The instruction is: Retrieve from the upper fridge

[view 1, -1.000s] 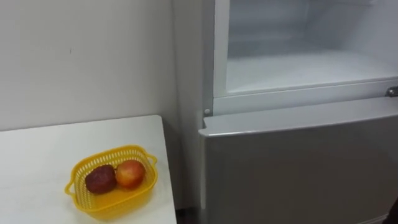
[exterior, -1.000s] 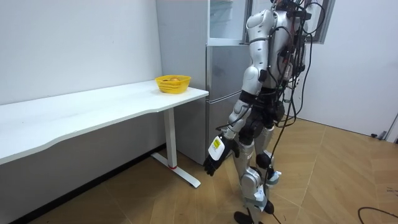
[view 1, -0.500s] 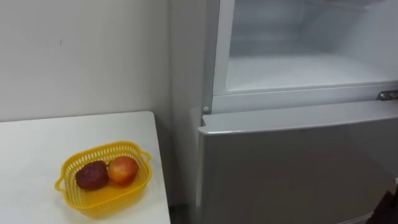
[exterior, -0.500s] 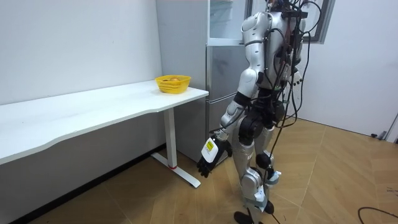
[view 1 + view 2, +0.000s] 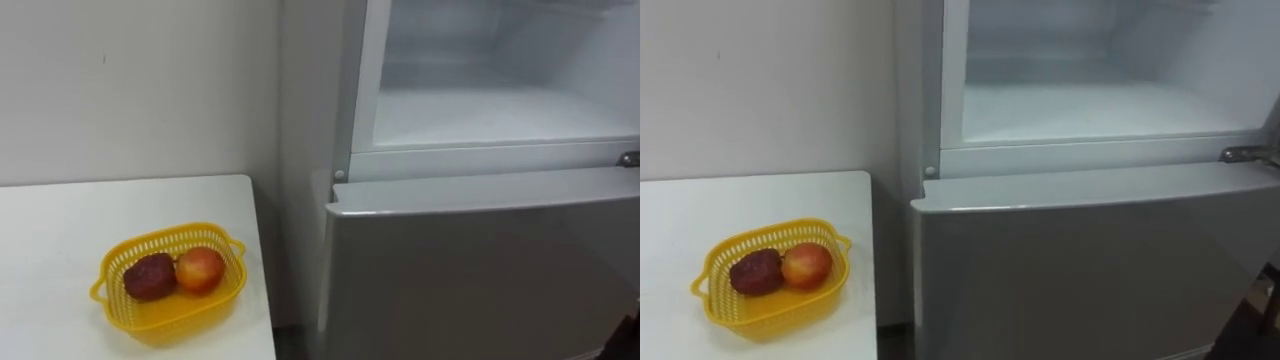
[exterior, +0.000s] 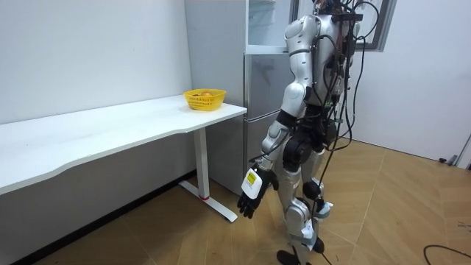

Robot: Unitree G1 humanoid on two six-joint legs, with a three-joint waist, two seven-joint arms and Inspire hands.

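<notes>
Yellow basket (image 5: 108, 277) holds two fruits (image 5: 200, 269), well apart from the empty, slack-fingered left hand (image 6: 250, 196).

one basket (image 5: 170, 236), two fruits (image 5: 150, 277) (image 5: 200, 269), one fridge (image 5: 480, 270)

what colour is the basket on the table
Yellow; the basket shows best in the left eye view.

Head pair: we look from close by, forward and down, onto the open upper fridge (image 5: 480, 250), right, and the desk (image 5: 60, 240) corner with its yellow basket (image 5: 170, 322), near left. Right eye shows all of it nearer its left edge. Room view: we stand well off, facing the same fridge, desk and basket, robot in frame but for its head.
</notes>
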